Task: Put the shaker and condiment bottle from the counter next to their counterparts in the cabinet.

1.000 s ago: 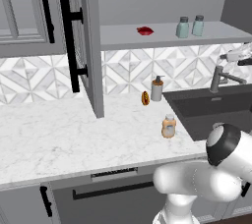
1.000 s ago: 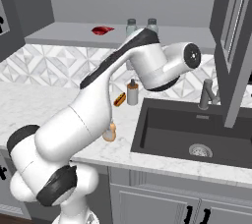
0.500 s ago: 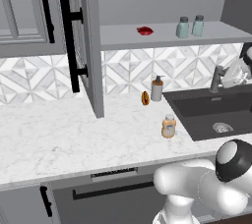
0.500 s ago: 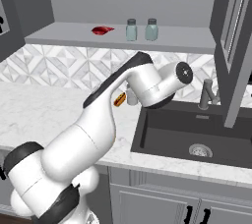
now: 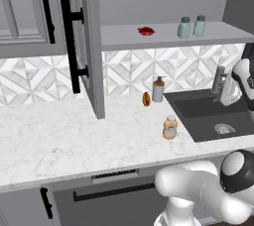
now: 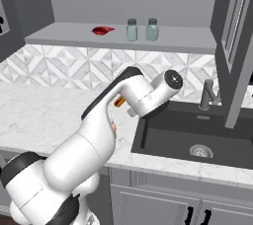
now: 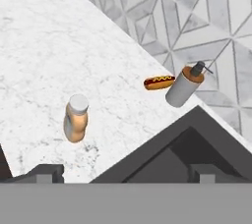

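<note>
1. The condiment bottle (image 5: pixel 169 127) is a small amber-orange bottle with a pale cap and a light label, and it narrows slightly at the waist. It stands upright on the counter (image 5: pixel 59 141), just beside the front left corner of the dark sink (image 5: pixel 208 113).
2. In the hand view the condiment bottle (image 7: pixel 76 118) stands alone on the white marble, apart from everything else.
3. Two pale teal shakers (image 5: pixel 191 26) with grey caps stand side by side on the cabinet shelf (image 5: pixel 163 36). They are close together and upright.
4. A small red item (image 5: pixel 146 31) lies on the same shelf, to the left of the shakers and well apart from them.
5. The cabinet door (image 5: pixel 87 41) stands open, its long black bar handle facing the room.
6. A grey pump dispenser (image 5: pixel 158 89) stands at the backsplash. A tiny hot dog (image 5: pixel 146 98) lies just beside it on its left.
7. The arm (image 6: pixel 99 140) rises from the base and bends over the counter edge, its wrist near the sink's left rim.
8. The gripper (image 7: pixel 123 171) points down over the counter and the sink corner. Its two finger tips stand wide apart and nothing is between them.
</note>
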